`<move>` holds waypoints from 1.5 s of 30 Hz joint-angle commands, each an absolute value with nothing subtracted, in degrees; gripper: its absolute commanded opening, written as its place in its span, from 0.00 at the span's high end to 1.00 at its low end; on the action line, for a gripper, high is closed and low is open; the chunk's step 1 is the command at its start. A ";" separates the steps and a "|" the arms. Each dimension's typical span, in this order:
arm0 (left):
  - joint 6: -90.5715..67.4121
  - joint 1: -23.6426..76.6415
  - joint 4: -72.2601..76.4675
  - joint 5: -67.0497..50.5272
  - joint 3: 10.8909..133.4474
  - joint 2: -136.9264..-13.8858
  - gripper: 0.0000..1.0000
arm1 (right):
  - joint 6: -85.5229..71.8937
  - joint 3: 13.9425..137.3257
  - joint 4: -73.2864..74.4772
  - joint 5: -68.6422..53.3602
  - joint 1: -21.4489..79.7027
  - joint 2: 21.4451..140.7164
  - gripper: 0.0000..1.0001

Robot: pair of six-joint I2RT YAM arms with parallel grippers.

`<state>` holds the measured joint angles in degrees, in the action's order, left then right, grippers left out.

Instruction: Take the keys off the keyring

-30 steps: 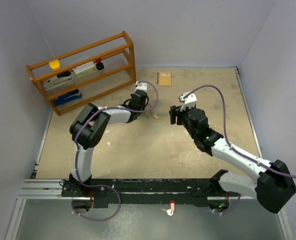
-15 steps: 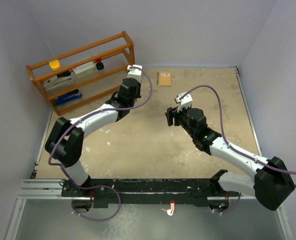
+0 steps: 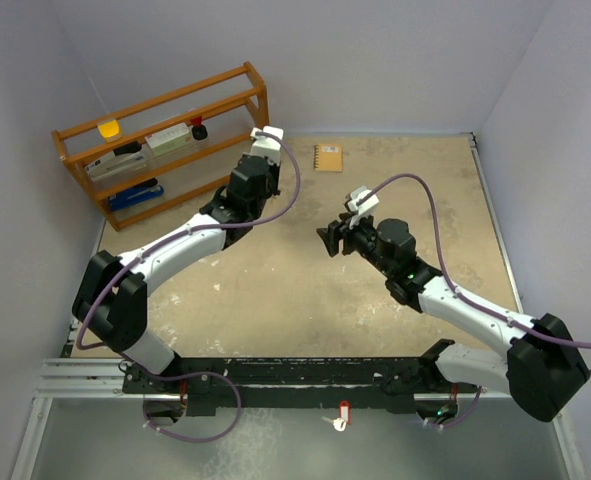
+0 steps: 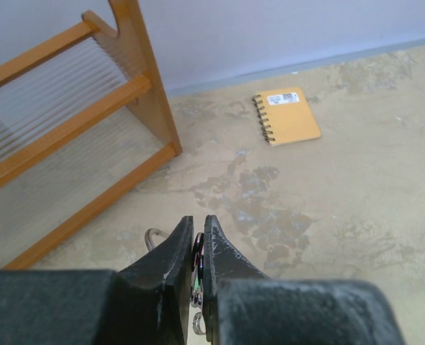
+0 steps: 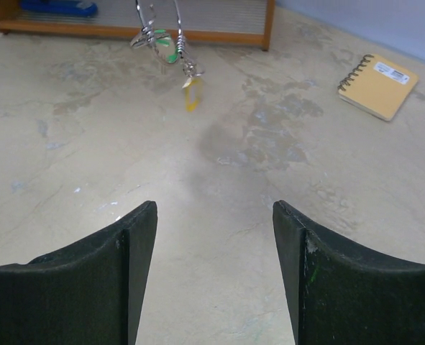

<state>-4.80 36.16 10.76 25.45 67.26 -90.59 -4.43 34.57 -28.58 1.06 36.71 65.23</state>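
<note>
left claw (image 4: 198, 219) pinched tight on keyring (image 5: 157, 29) — it hangs just by the rack (image 4: 146, 86); green key (image 5: 167, 44) and brass key (image 5: 190, 92) both on it | right claw (image 5: 216, 208) spread wide, holding nothing, well apart

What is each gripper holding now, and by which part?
The left gripper pinches the keyring by its wire loops; the keys dangle below. The right gripper is open and empty.

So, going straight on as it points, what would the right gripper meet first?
For the right gripper, likely the brass-gold key dangling from the silver wire keyring, slightly left of its line. Depth is unclear, so it may miss.
</note>
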 commanded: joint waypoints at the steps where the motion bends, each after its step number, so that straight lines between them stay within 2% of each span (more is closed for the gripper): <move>1: -3.77 36.96 9.78 20.57 72.18 -86.27 1.00 | -2.90 31.86 -35.53 -4.13 36.64 62.98 0.32; 12: -9.42 37.69 11.80 7.17 74.62 -78.83 1.00 | -1.55 29.72 -38.98 -4.24 36.61 60.07 0.32; 27: -11.97 39.17 10.03 -0.31 76.25 -74.07 1.00 | -0.33 33.54 -43.72 -12.82 36.64 62.62 0.30; 34: -13.18 40.08 10.45 -2.72 75.93 -71.42 1.00 | -1.04 36.06 -47.38 -18.37 36.56 66.55 0.39; 40: -13.51 40.70 10.43 -5.32 75.75 -70.10 1.00 | -1.05 37.76 -50.09 -21.10 36.22 69.85 0.44; 45: -13.66 41.04 10.46 -7.60 75.60 -68.80 1.00 | -2.66 40.37 -49.94 -28.18 33.83 70.85 0.46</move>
